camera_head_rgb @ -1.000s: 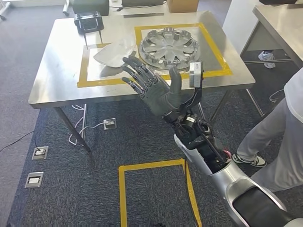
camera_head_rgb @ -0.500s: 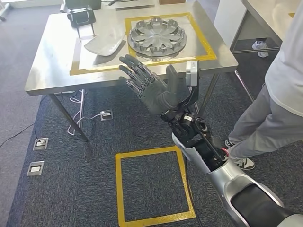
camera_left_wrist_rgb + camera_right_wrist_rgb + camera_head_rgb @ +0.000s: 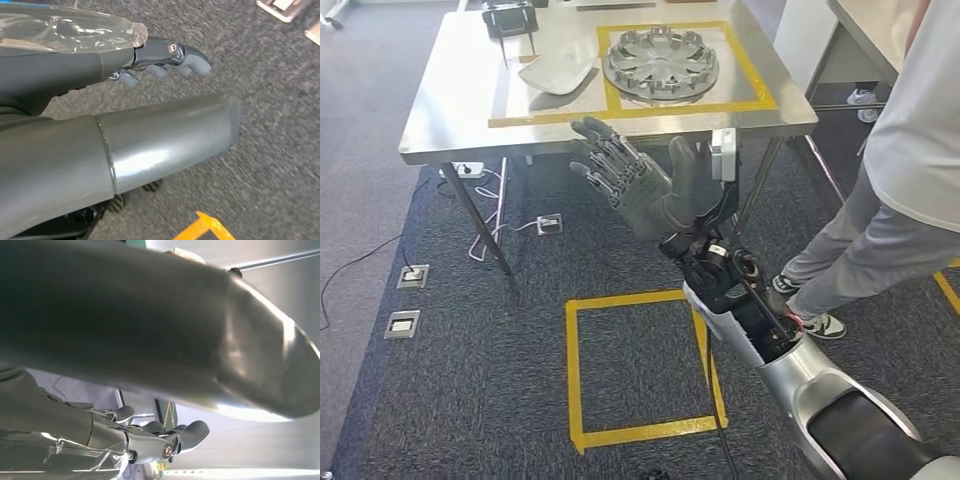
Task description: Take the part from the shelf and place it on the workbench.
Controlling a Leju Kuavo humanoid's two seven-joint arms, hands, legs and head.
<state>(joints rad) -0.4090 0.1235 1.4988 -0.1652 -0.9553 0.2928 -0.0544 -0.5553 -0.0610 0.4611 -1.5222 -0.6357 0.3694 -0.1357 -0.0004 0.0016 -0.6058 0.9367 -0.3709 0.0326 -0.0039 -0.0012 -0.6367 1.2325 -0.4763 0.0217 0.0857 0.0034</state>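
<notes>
The right hand point(image 3: 646, 192) spreads its fingers point(image 3: 607, 158) wide, palm facing back and holding nothing, raised in front of the near edge of the steel worktop point(image 3: 456, 90). Toward 12 o'clock from it, a silver wheel cover point(image 3: 661, 63) lies flat on the worktop inside a yellow tape rectangle point(image 3: 765, 95); at 11 o'clock a curved grey panel point(image 3: 555, 73) rests in the neighbouring taped area. The left hand point(image 3: 113, 150) hangs over dark carpet point(image 3: 279, 150), its fingers point(image 3: 181, 55) extended and holding nothing. At 3 o'clock a person point(image 3: 901, 190) stands beside the worktop. A yellow tape square point(image 3: 573, 370) marks the floor at 6 o'clock.
</notes>
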